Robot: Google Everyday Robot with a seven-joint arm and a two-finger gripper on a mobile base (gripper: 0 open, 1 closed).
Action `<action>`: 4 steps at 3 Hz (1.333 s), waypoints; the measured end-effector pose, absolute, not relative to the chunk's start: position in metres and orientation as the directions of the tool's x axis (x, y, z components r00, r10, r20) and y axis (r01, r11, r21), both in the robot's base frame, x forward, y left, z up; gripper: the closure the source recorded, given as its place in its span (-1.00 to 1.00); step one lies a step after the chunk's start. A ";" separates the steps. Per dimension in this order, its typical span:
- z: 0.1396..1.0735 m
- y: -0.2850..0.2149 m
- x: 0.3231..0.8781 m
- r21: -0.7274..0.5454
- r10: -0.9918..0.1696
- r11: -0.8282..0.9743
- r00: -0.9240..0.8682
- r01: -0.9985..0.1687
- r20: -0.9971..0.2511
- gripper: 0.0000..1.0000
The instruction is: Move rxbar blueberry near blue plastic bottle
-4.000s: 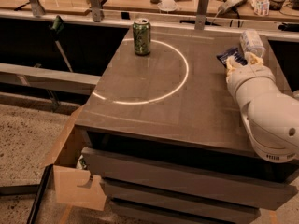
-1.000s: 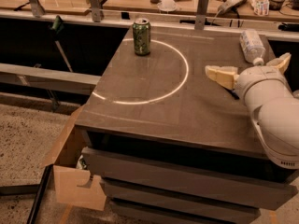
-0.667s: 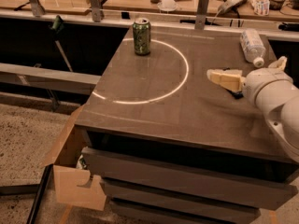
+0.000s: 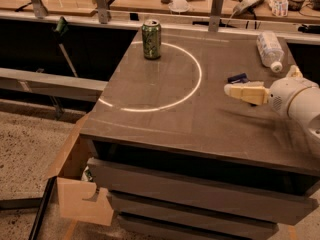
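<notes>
Camera view: gripper (image 4: 239, 90) sits low over the right side of the table (image 4: 165, 119); can't tell its opening or whether it holds anything. rxbar blueberry (image 4: 237, 77) peeks out just behind it, long axis unclear. blue plastic bottle (image 4: 268, 49) lies on its side nearby, further back and right.

The rxbar blueberry (image 4: 238, 78), a small dark-blue wrapper, lies flat on the right side of the tabletop (image 4: 165, 119). It is partly hidden by the end effector (image 4: 236, 90) just in front of it. The blue plastic bottle (image 4: 268, 48), clear with a white cap, lies on its side near the bar, farther back, cap pointing forward.
</notes>
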State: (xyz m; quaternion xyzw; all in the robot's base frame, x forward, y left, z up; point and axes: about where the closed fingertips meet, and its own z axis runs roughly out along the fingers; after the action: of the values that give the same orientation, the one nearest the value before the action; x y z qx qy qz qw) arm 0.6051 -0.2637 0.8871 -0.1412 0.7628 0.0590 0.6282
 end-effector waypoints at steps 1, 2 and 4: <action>0.863 -0.258 0.596 -0.066 -0.171 0.918 -0.240 -0.392 -0.956 -1.00; 0.852 -0.262 0.595 -0.065 -0.174 0.918 -0.250 -0.392 -0.953 -1.00; 0.843 -0.269 0.601 -0.058 -0.159 0.926 -0.244 -0.373 -0.957 -0.05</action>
State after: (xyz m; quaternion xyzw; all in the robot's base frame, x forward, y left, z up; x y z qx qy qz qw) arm 0.6013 -0.2689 0.8434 -0.1697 0.7836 0.0907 0.5908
